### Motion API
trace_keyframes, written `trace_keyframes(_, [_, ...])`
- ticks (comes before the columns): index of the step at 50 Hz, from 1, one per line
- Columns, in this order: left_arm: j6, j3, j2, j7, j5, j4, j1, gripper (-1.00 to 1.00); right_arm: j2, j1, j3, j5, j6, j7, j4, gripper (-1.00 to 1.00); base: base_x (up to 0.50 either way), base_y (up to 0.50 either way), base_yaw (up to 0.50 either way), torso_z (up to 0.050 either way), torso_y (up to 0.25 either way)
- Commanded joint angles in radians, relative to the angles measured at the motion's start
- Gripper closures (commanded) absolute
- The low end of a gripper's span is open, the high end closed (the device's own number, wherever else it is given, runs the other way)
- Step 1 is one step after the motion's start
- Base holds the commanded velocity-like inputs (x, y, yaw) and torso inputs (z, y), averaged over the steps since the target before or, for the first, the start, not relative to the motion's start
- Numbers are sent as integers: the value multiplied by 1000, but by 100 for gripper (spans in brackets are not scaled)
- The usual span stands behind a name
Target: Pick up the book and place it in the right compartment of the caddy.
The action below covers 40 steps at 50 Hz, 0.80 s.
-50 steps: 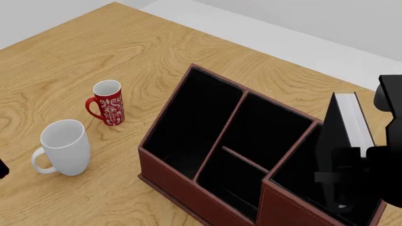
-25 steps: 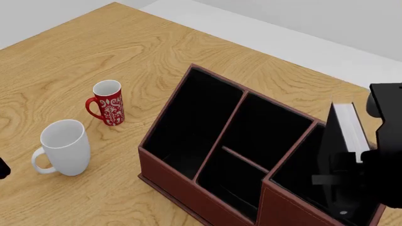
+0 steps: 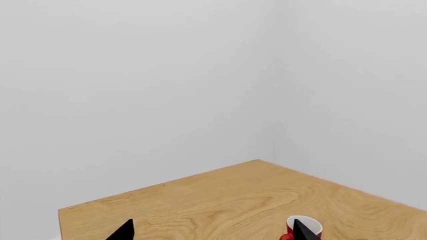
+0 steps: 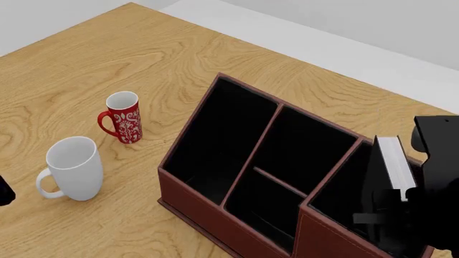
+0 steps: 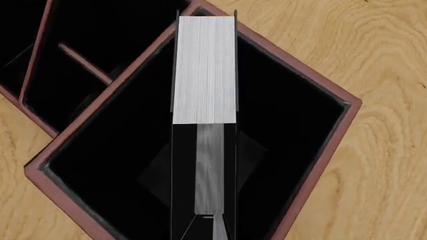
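Right gripper (image 4: 391,207) grips the book (image 5: 204,70) upright inside the right compartment (image 5: 300,130); gaps on both sides.

Matte black, blocky right claw (image 4: 401,207)

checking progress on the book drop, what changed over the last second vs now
The book, held upright by the right gripper, has sunk lower into the right compartment of the caddy; less of its white page edge shows above the rim, and the gripper came down with it. No release is visible. The white mug, red mug and caddy stayed put.
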Motion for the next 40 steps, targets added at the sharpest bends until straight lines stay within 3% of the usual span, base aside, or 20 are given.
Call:
trace_keyframes(1, [9, 11, 3, 1, 11, -21, -8, -100, -18, -7, 13, -88, -7, -57, 36, 100, 0, 0, 0, 0, 0])
trace_keyframes(17, [19, 24, 5, 2, 23, -48, -17, -100, -28, -30, -3, -126, -14, -80, 57, 100, 0, 0, 0, 0, 1])
trace_keyframes(18, [20, 26, 6, 3, 24, -50, -17, -100, -24, -28, 2, -115, -17, -73, 59, -100, 0, 0, 0, 0, 0])
trace_keyframes(40, [17, 16, 0, 1, 7, -38, -13, -100, 13, 32, 31, -73, 3, -6, 17, -100, 0, 0, 0, 0, 0])
